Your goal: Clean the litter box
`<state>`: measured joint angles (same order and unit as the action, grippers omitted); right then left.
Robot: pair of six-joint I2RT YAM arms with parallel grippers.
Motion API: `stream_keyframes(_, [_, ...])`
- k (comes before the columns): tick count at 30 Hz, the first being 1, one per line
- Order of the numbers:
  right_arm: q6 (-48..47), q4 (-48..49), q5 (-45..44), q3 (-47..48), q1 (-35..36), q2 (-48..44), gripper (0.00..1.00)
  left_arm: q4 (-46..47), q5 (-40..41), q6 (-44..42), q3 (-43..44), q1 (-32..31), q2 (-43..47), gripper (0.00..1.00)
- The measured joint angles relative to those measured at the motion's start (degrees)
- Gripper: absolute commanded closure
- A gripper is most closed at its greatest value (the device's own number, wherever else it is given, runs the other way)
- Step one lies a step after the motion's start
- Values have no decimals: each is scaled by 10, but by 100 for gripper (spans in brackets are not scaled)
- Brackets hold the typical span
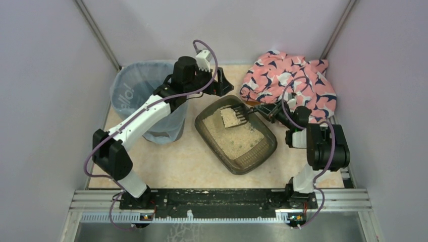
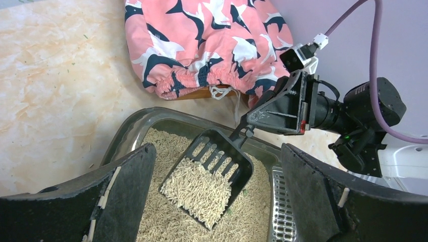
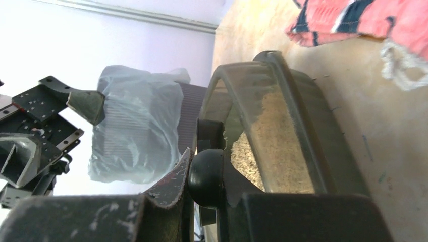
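black and padded, the left fingers (image 2: pixel 121 186) fill the bottom of the left wrist view. they are spread wide with nothing between them, and they hang over the far end of the shallow dark brown rectangular plastic litter box (image 2: pixel 132 132). past them sits the small black slotted plastic scoop (image 2: pixel 224 151), which carries a heap of beige pellets. its handle is clenched in the right fingers (image 2: pixel 275 113). whether the blade is clear of the litter bed or resting on it i cannot tell.

from above, the litter box (image 1: pixel 243 166) lies mid-desk with its long axis running diagonally, far-left to near-right. the scoop (image 1: pixel 242 117) is at its far end, handle pointing right toward the right fingers (image 1: pixel 262 110). the round bin lined with a translucent blue bag (image 1: pixel 132 88) stands just beside the box on the left, so the load has to go leftward across the box's far corner.

the right arm holds the load, but the left arm is nearer the bin. its forearm crosses the bin's near side, and the left fingers (image 1: pixel 222 83) hover close to the likely path. that crowding looks like the main risk, along with pellets spilling through the slots.

the beige marbled desk (image 1: pixel 166 161) is flat and bare in front of the box. a pink cloth printed with dark blue and white shapes (image 1: pixel 287 83) is heaped at the far right corner. pale lilac walls (image 1: pixel 45 101) close in on three sides.
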<state>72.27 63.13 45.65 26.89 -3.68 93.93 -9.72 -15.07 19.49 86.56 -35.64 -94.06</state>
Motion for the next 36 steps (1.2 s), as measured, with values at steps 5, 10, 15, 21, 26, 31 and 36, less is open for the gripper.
stream_keyframes(5, [23,39,12,0,9,12,100,-2,-1,0,0,3,3,1])
stream_keyframes(10, [15,24,11,9,20,9,100,-2,-1,0,0,7,11,1])
stream_keyframes(15, [1,1,12,12,16,1,100,1,-2,2,-7,11,23,1])
stream_keyframes(21, [17,6,20,12,-31,3,100,3,-5,2,-12,14,27,1])
stream_keyframes(26, [67,77,23,7,-25,30,100,3,-8,3,-13,17,27,1])
stream_keyframes(31, [90,125,26,-18,-23,52,100,2,-9,4,-15,17,27,1])
stream_keyframes(36, [96,143,34,-32,-25,60,100,2,-8,4,-23,17,31,1])
